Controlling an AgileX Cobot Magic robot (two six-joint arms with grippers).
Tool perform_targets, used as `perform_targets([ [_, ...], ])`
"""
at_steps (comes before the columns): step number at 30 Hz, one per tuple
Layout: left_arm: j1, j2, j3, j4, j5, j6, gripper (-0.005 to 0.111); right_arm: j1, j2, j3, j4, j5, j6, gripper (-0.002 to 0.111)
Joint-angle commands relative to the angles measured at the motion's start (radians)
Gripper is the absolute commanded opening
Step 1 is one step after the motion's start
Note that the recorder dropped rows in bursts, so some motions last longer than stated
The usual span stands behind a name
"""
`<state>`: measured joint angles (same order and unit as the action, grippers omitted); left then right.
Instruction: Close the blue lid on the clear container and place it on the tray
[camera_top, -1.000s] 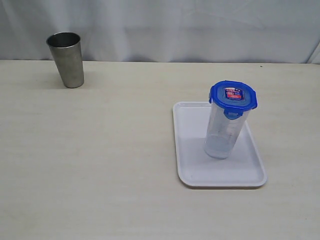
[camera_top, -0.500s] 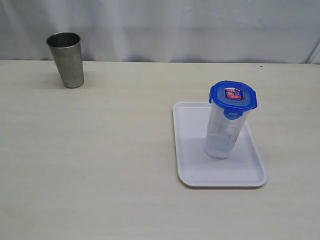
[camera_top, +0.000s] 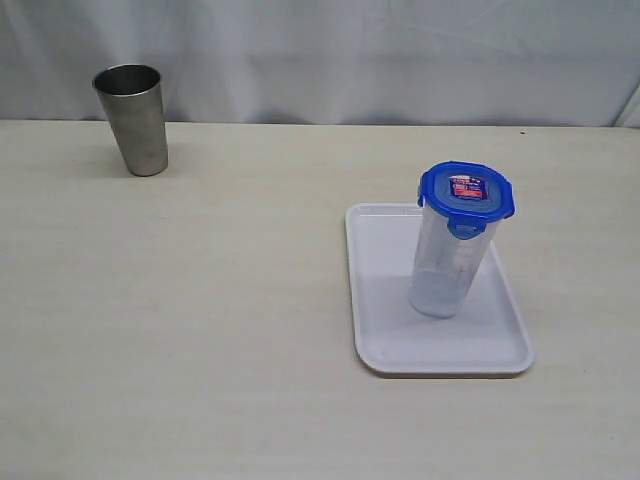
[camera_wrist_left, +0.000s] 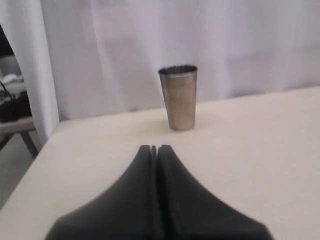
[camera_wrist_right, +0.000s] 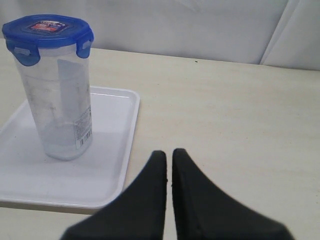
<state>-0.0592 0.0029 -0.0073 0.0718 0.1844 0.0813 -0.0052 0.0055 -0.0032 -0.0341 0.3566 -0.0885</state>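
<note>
**So, the clear container (camera_top: 440, 270) stands capped on the tray (camera_top: 378, 300), and both hands are closed**

The clear container stands upright on the white tray, a little to the near side of its middle. Its base rests flat on the tray floor and does not touch the low rim. The blue lid (camera_top: 466, 192) sits on its mouth, and the side flaps that can be seen are folded down against the wall. A small red and white sticker (camera_top: 466, 187) is on top of the lid. A paper label with a barcode (camera_wrist_right: 84, 127) is on the container's wall. Through the wall I see only the tray behind it; the bottom looks slightly cloudy, and I cannot tell if anything is inside.

The steel cup (camera_top: 133, 118) stands upright at the far left of the bench (camera_top: 200, 320), well apart from the tray. Its inside is dark, so its content cannot be told.

The left hand (camera_wrist_left: 154, 148) has its two fingers pressed together. It holds nothing and points toward the steel cup, apart from it. The right hand (camera_wrist_right: 169, 152) is closed too, with only a thin line between the fingers. It holds nothing and is over the bench near the tray's edge, and it touches neither the tray nor the container.
</note>
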Motion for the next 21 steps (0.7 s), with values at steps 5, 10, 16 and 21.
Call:
perform_targets([
  [5,0.003,-0.003,0.007,-0.001,0.125,0.0,0.0,-0.005,-0.006,0.003,0.001,-0.012,0.0,0.005],
  [10,0.003,-0.003,0.007,-0.003,0.126,0.0,0.0,-0.005,-0.006,0.003,0.001,-0.012,0.0,0.005],
  [16,0.003,-0.003,0.007,-0.001,0.126,0.0,0.0,-0.005,-0.006,0.003,0.001,-0.012,0.0,0.005],
  [21,0.003,-0.003,0.007,-0.001,0.126,0.0,0.0,-0.005,-0.006,0.003,0.001,-0.012,0.0,0.005],
])
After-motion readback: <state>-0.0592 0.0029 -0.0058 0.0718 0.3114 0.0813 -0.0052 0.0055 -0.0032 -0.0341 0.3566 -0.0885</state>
